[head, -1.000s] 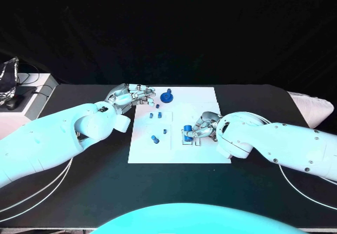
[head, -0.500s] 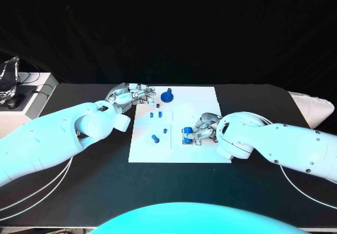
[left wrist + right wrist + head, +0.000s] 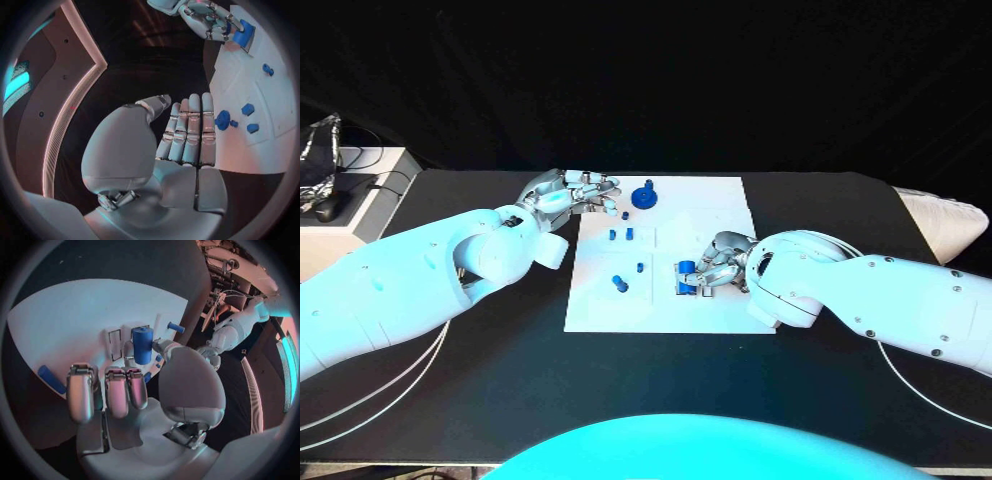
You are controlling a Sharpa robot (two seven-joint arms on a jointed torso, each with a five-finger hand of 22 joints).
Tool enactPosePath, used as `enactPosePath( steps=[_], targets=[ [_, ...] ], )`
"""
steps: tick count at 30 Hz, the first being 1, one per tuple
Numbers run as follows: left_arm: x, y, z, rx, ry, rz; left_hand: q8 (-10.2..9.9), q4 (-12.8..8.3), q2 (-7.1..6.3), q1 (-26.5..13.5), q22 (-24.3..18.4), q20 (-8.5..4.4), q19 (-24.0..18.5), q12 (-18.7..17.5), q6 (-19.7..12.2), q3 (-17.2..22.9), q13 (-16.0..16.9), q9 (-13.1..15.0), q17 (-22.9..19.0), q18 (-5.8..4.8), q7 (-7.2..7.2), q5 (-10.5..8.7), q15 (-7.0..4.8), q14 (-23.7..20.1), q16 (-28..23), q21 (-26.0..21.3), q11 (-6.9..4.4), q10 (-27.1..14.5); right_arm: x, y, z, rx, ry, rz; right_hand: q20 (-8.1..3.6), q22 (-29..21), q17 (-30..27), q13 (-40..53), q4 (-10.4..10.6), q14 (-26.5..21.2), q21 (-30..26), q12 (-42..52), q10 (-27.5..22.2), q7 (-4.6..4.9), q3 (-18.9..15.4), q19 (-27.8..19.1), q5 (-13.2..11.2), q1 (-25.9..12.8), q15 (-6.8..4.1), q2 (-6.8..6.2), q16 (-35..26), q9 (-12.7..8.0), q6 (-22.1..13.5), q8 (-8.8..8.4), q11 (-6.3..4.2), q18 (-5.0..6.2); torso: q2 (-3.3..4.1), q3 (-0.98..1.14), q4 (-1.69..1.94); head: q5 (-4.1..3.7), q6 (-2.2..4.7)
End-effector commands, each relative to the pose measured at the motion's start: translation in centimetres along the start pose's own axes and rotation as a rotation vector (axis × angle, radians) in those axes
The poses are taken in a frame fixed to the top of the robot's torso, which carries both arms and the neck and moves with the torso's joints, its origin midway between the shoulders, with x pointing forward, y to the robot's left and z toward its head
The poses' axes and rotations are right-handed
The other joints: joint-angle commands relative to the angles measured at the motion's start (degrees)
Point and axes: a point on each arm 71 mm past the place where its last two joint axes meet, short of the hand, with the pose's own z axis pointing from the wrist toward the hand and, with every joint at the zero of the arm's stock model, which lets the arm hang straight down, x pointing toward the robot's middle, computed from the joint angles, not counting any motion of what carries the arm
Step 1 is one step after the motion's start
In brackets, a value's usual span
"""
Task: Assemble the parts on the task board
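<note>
board: white flat task board (image 3: 718, 200) mid black tabletop (image 3: 473, 380)
right hand (image 3: 714, 270): fingers pinching blue cylinder part (image 3: 142, 345) lying on its side at board's right-centre slot
left hand (image 3: 571, 197): at board's far-left corner, fingers straight, pressed together, holding nothing
loose parts: small blue pieces (image 3: 629, 236) left-centre; blue round knob (image 3: 643, 197) far side

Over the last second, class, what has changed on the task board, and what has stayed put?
Almost nothing. The right robot hand stays at the blue cylinder on the task board, seemingly pinching it. The left robot hand still rests at the board's far left corner near the blue knob. The small blue parts have not moved.
</note>
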Motion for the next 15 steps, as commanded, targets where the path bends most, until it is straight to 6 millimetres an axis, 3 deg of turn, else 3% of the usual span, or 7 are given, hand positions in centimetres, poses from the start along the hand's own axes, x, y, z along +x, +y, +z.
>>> enactPosePath(
  steps=[1, 7, 12, 15],
  targets=[
    [0.25, -0.09, 0.02, 0.006, 0.019, -0.010, -0.35, -0.08, 0.01, 0.18, 0.03, -0.03, 0.24, -0.36, -0.26, -0.12, 0.03, -0.09, 0.10, 0.07, 0.29, 0.14, 0.08, 0.37, -0.37, -0.33, 0.25, -0.26, 0.29, -0.05, -0.01, -0.003, 0.007, -0.015, 0.25, 13.26, 11.39, 14.29, -3.84, 5.28, 0.02, -0.26, 5.31, -0.06, 3.49, 4.71, -0.19, 0.05, 0.27, 0.45, 0.29, 0.01, 0.38, -0.03, 0.47, -0.88, 0.01, -0.01, -0.02, 0.07, -0.08],
    [0.26, -0.07, 0.04, 0.005, 0.019, -0.010, -0.35, -0.08, 0.01, 0.18, 0.03, -0.03, 0.24, -0.36, -0.26, -0.12, 0.03, -0.09, 0.10, 0.07, 0.29, 0.14, 0.08, 0.37, -0.37, -0.33, 0.25, -0.26, 0.30, -0.18, 0.05, 0.003, 0.018, -0.023, 0.26, 13.21, 11.22, 14.15, -3.64, 5.24, -0.22, -0.46, 5.19, -0.02, 2.95, 4.67, -0.67, -0.50, 0.26, 0.18, 0.24, -0.01, 0.39, -0.20, 0.49, -0.84, -0.03, 0.01, -0.06, 0.11, -0.14],
    [0.24, -0.07, 0.04, 0.005, 0.018, -0.010, -0.35, -0.08, 0.01, 0.18, 0.03, -0.03, 0.24, -0.36, -0.26, -0.12, 0.03, -0.09, 0.10, 0.07, 0.29, 0.14, 0.08, 0.37, -0.37, -0.33, 0.25, -0.26, 0.25, -0.32, 0.12, 0.010, 0.021, -0.026, 0.43, 13.19, 11.11, 13.77, -2.87, 5.21, -0.50, -1.02, 4.85, 0.15, 0.16, 4.62, -8.28, -2.25, 0.45, -0.24, 0.18, -0.22, 0.34, -1.04, 0.68, -0.80, -0.04, 0.03, -0.07, 0.18, -0.25],
    [0.23, -0.07, 0.04, 0.005, 0.018, -0.010, -0.35, -0.08, 0.01, 0.18, 0.03, -0.03, 0.24, -0.36, -0.26, -0.12, 0.03, -0.09, 0.10, 0.07, 0.29, 0.14, 0.08, 0.37, -0.37, -0.33, 0.25, -0.26, 0.19, -0.37, 0.13, 0.011, 0.016, -0.023, 0.48, 13.14, 11.04, 13.31, -2.74, 5.19, -0.81, -1.70, 4.44, 0.11, -3.97, 4.58, -14.61, -2.88, 0.49, 0.72, 0.14, -0.32, 0.34, -1.61, 0.69, -0.74, -0.04, 0.04, -0.05, 0.18, -0.27]
  ],
)
